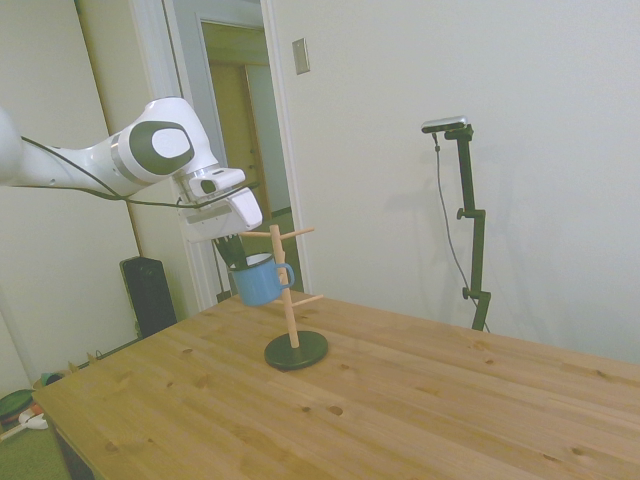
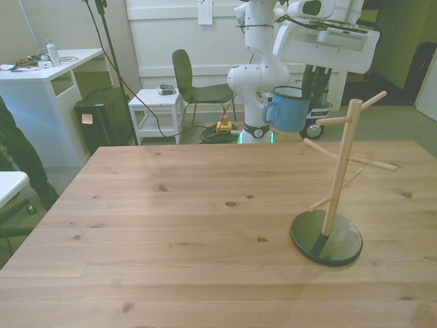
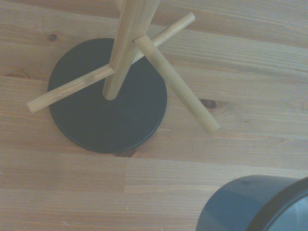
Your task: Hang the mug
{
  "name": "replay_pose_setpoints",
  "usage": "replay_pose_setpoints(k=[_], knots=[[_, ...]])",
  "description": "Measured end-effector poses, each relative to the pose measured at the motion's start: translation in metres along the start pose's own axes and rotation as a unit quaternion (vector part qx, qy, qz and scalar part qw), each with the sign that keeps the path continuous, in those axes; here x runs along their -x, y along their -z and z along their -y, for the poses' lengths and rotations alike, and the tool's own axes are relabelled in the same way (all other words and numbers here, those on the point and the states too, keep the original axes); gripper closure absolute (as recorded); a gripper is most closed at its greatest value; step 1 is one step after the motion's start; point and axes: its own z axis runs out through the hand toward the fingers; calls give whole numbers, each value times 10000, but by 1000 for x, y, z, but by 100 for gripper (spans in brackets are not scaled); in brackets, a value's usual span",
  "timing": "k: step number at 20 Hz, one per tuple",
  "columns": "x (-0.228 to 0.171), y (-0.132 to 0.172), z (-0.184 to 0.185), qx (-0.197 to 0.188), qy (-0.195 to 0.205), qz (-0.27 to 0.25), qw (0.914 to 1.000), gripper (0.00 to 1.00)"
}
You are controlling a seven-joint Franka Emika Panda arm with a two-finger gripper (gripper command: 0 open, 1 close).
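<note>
Blue and dark-rimmed, the mug (image 1: 256, 281) is hanging in the air beside the wooden rack (image 1: 288, 300), carried by the gripper (image 1: 233, 255), whose dark fingers are reaching down into the cup and clamping its wall. In the side view the mug's loop handle (image 1: 284, 275) is pointing toward the rack's post and seems to be just beside it, between the top pegs and the lower ones. In the front view, though, the mug (image 2: 289, 109) is sitting well toward the far side of the rack (image 2: 339, 179), so I cannot tell how close handle and peg really are. The wrist view is looking down on the rack's dark round base (image 3: 108, 105) and sloping pegs, with the mug's rim (image 3: 255, 204) at the picture's edge, clear of the pegs.

The step in hand is the approach: the mug is lifted and being lined up, and nothing is hooked yet. The next move is calling for the handle's opening to be brought square to the tip of one upward-sloping peg, slid over it, then lowered until the peg is bearing the weight, before the fingers are letting go. The rack is standing free on the table (image 2: 177, 225), so a sideways nudge could tip it.
</note>
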Motion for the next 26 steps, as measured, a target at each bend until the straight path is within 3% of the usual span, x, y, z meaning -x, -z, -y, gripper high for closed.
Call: replay_pose_setpoints(k=[16,26], knots=[[6,-18,36,74,126,74,9999,100],[14,-13,57,175,129,14,9998,100]])
